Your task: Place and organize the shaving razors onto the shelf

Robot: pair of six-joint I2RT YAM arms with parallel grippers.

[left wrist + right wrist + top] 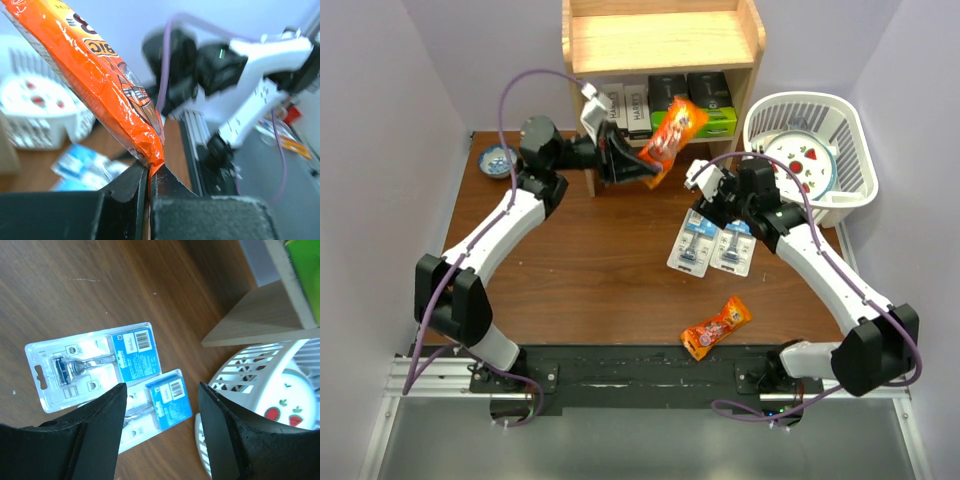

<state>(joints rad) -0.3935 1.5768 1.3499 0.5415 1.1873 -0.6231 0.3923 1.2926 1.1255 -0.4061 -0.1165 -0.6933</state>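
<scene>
My left gripper (642,172) is shut on the corner of an orange glossy BIC packet (672,137), held up in front of the wooden shelf (660,40); the left wrist view shows the packet (107,80) pinched between the fingers (127,197). Two black boxes with lime-green ends (692,105) and two HARRY'S boxes (634,108) sit on the lower board. Two clear blister cards with blue headers (710,245) lie on the table. My right gripper (708,205) is open above them; the right wrist view shows the cards (95,362) below its fingers (100,430).
A white slatted basket (850,130) holding a strawberry plate stands right of the shelf. A second orange packet (716,327) lies near the front edge. A small blue bowl (497,159) sits at the far left. Purple walls close in both sides.
</scene>
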